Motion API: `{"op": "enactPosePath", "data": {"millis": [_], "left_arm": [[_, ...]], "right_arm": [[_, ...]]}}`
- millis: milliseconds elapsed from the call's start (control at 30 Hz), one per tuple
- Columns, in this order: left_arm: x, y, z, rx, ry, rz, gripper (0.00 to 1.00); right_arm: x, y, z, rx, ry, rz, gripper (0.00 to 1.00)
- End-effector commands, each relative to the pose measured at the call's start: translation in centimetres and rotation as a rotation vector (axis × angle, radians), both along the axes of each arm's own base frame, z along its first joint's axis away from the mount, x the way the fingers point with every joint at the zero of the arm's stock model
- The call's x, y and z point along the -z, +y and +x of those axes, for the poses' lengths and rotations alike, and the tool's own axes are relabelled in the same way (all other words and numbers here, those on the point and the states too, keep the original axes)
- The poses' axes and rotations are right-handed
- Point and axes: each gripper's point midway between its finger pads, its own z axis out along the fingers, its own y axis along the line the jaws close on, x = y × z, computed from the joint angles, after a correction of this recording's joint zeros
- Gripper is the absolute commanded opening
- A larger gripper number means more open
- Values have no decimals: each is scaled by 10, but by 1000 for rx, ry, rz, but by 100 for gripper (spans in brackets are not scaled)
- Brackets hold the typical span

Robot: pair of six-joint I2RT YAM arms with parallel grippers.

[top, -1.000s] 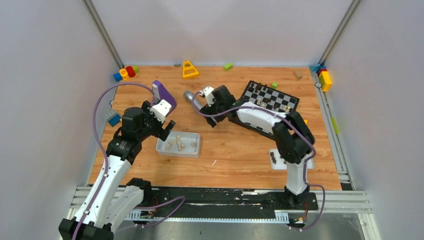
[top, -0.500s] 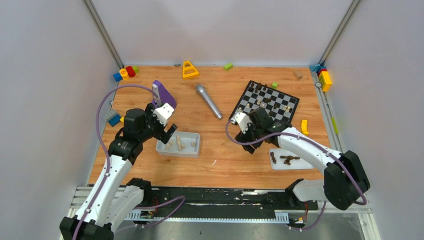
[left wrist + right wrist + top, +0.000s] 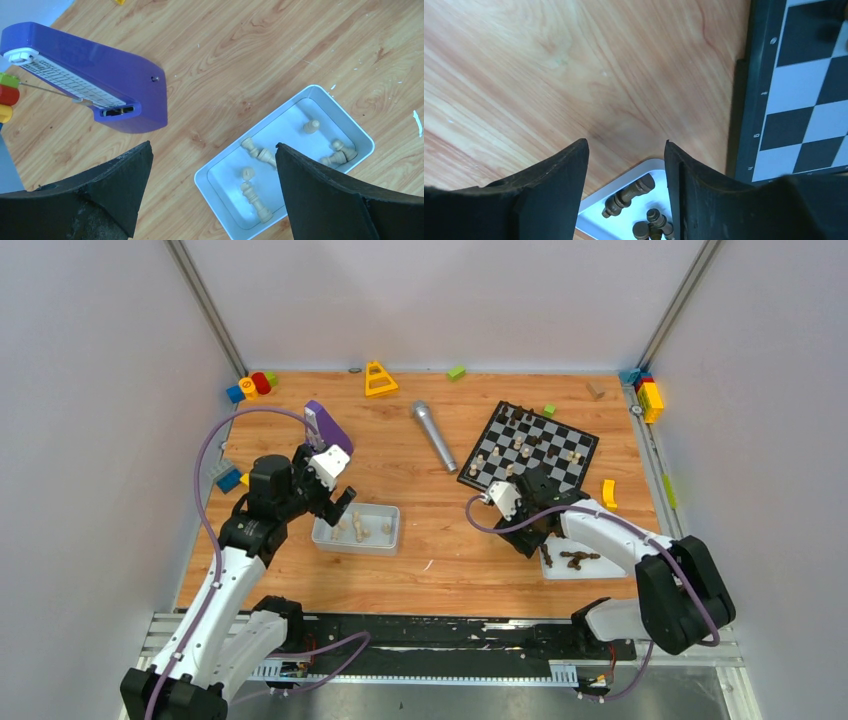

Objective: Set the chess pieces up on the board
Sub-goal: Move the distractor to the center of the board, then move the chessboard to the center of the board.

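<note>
Two arms work a wooden tabletop. Chessboard: lies at an angle on the far right part, with a scatter of light and dark pieces standing on its squares. White tray of light pieces: sits left of centre and holds several pale pieces, most lying on their sides. White tray of dark pieces: sits near the board's front edge, with brown pieces lying inside. Left gripper: hangs above the left end of the light tray, jaws spread wide with nothing between them. Right gripper: is poised over the near corner of the dark tray, just beside the board's edge, jaws parted and empty. Silver microphone: lies on the wood left of the board. Purple device: is propped up on the wood beyond the light tray. Coloured blocks: are scattered along the far edge.
</note>
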Motion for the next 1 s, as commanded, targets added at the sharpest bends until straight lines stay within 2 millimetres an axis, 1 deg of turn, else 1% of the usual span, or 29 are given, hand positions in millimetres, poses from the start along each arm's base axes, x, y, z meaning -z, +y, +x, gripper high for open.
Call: {"op": "enactPosePath", "data": {"millis": [0, 133, 267, 333, 433, 533, 633, 700, 767, 867, 967], "left_arm": [[-7, -3, 4, 13, -38, -16, 100], [-8, -2, 4, 17, -45, -7, 100], [-8, -1, 5, 20, -53, 8, 100], [-7, -1, 5, 23, -52, 12, 100], [-5, -1, 6, 24, -48, 13, 100], [-4, -2, 5, 27, -43, 9, 100], [-6, -2, 5, 26, -46, 6, 100], [-8, -2, 5, 23, -48, 4, 100], [-10, -2, 6, 20, -50, 0, 100], [-13, -2, 6, 15, -52, -5, 100], [-15, -2, 6, 13, -53, -6, 100]], "right_arm": [[13, -21, 1, -10, -3, -61, 56], [17, -44, -11, 3, 19, -97, 52], [11, -62, -18, 31, 16, -101, 49], [5, -66, -16, 53, 5, -85, 47], [-8, -65, -10, 74, -21, -52, 47], [-29, -61, 8, 111, -78, -12, 48], [-58, -47, 31, 166, -132, 81, 53], [-79, -39, 49, 217, -170, 151, 57], [-99, -34, 70, 281, -215, 208, 60], [-121, -37, 105, 393, -285, 271, 63], [-138, -48, 137, 518, -329, 332, 64]]}}
